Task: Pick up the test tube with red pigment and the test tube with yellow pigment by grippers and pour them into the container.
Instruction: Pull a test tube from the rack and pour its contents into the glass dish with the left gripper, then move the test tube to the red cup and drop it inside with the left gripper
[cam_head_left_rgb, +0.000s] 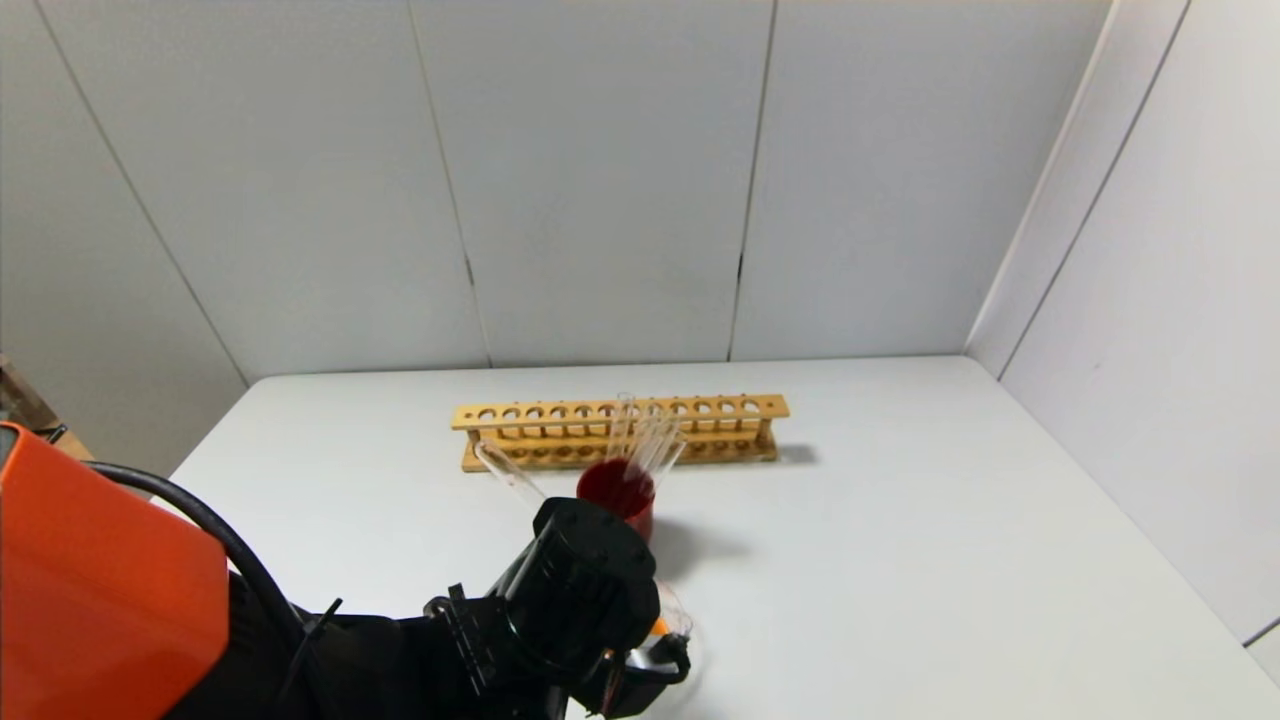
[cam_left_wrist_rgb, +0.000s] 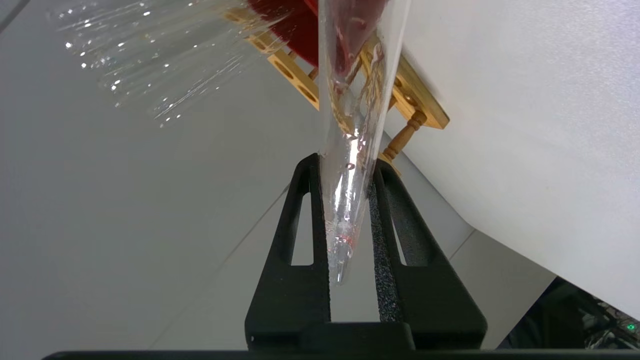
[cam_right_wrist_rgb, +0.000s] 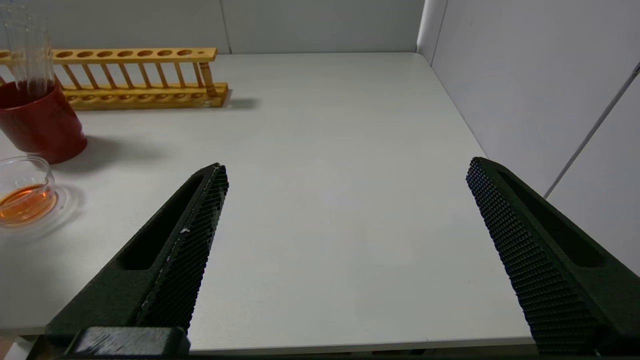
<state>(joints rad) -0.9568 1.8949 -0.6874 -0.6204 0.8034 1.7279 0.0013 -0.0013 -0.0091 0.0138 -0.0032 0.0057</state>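
Observation:
My left gripper (cam_left_wrist_rgb: 345, 162) is shut on the test tube with red pigment (cam_left_wrist_rgb: 350, 150), a clear tube with only red traces near its rounded end. In the head view this tube (cam_head_left_rgb: 510, 475) slants up and to the left from behind my left wrist (cam_head_left_rgb: 590, 590), which hides the fingers. The container (cam_right_wrist_rgb: 25, 197), a low glass cup, holds orange liquid; its rim (cam_head_left_rgb: 683, 615) shows just right of that wrist. My right gripper (cam_right_wrist_rgb: 346, 167) is wide open and empty over the table's front right part. I cannot make out a tube with yellow pigment.
A dark red cup (cam_head_left_rgb: 620, 495) with several clear tubes leaning in it stands just behind the container, also in the right wrist view (cam_right_wrist_rgb: 42, 127). A wooden tube rack (cam_head_left_rgb: 620, 430) lies behind it. White walls close the back and right.

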